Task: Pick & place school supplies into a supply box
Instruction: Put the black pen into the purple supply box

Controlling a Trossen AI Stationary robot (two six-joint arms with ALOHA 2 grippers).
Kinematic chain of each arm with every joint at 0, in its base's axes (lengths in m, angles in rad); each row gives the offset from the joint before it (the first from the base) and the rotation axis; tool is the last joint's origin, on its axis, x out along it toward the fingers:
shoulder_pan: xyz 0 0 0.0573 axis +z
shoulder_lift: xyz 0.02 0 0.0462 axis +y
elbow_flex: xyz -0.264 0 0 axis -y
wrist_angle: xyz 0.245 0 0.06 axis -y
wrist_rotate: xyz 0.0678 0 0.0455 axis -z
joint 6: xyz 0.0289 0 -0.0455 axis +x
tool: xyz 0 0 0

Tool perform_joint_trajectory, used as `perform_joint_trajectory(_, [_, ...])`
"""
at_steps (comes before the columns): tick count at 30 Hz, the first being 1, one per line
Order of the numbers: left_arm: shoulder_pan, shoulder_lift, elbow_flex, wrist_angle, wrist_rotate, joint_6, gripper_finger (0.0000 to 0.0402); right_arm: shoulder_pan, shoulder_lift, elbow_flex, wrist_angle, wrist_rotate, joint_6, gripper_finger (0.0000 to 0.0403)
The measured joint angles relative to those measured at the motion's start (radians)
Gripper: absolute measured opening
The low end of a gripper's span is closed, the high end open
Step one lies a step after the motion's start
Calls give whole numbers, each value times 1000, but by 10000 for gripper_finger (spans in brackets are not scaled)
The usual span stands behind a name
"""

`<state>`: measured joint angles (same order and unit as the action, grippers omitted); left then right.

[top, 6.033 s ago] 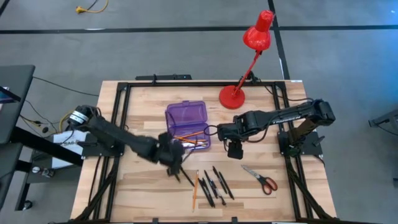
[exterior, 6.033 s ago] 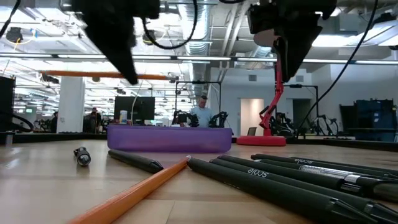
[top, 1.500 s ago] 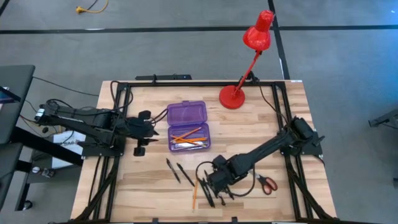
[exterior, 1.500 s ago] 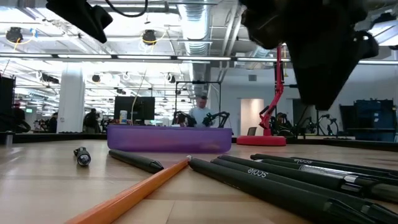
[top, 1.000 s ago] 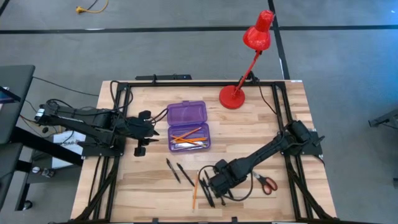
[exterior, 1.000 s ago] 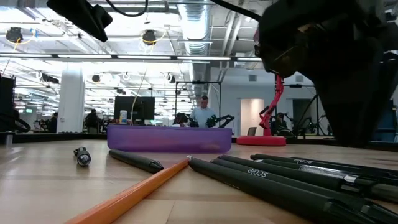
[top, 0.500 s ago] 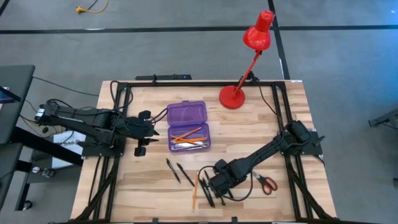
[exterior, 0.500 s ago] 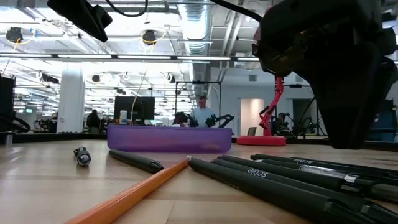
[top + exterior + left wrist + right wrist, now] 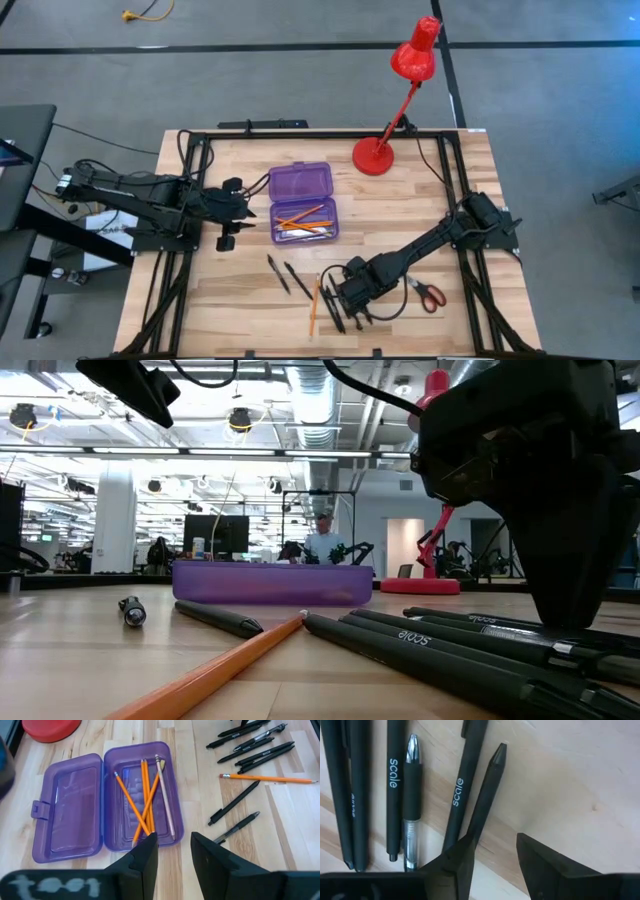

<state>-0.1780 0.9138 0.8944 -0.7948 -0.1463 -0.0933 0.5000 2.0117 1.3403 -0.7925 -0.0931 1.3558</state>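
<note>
Right claw: low over the pens, open, empty | one pen runs lengthwise straight ahead, under one finger | left claw: parted, empty, farther off beside box | your right arm is nearer.

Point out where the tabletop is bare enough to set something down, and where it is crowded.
Bare wood lies right of the purple pencil case, below the red lamp base, and along the table's front-left corner. The front centre is crowded: black pens, an orange pencil, the right gripper and scissors.
</note>
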Motion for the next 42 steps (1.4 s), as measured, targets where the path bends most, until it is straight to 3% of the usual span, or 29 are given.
perform_joint_trajectory(35, [0,0,0,-1,0,9,105,-4,3,37,30,-6,-1,127])
perform_joint_trajectory(42, [0,0,0,-2,0,8,105,-3,4,-8,51,-11,32,127])
